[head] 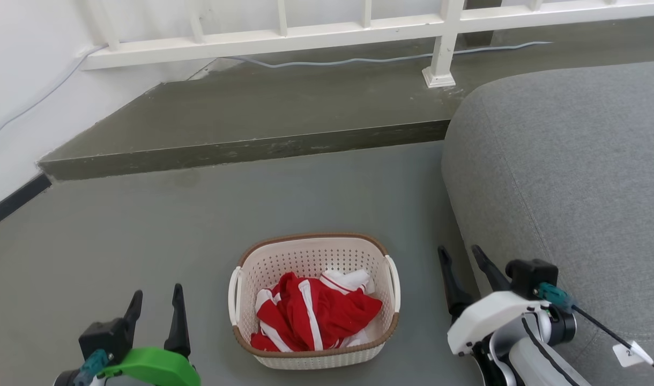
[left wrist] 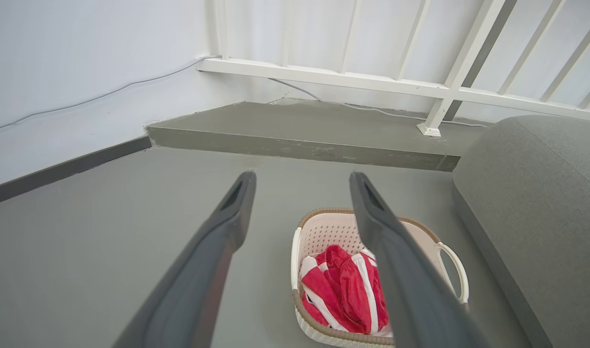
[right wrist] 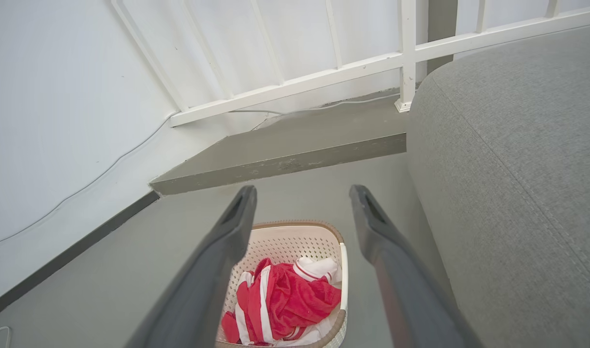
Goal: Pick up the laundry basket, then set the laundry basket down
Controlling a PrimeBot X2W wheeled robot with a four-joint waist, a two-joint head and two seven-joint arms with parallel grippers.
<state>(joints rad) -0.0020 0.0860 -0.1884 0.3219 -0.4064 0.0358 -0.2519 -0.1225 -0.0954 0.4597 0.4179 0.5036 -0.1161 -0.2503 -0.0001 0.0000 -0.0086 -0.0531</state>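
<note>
The laundry basket (head: 312, 257) stands on the grey floor between my two arms, cream-white and perforated, with a brown rim and white loop handles on its sides. Red-and-white clothing (head: 313, 311) lies bunched inside it. My left gripper (head: 156, 303) hovers open to the basket's left, nothing between its fingers. On the other side my right gripper (head: 461, 261) is open too, apart from the right handle (head: 394, 283). In the left wrist view the basket (left wrist: 324, 232) sits beyond the fingers, and in the right wrist view the basket (right wrist: 295, 241) lies below them.
A grey sofa (head: 568, 177) rises close on the right, next to my right arm. Behind the basket a raised step (head: 241, 150) crosses the floor, topped by a white railing (head: 439, 48) with a cable along it. A white wall (head: 21, 80) bounds the left.
</note>
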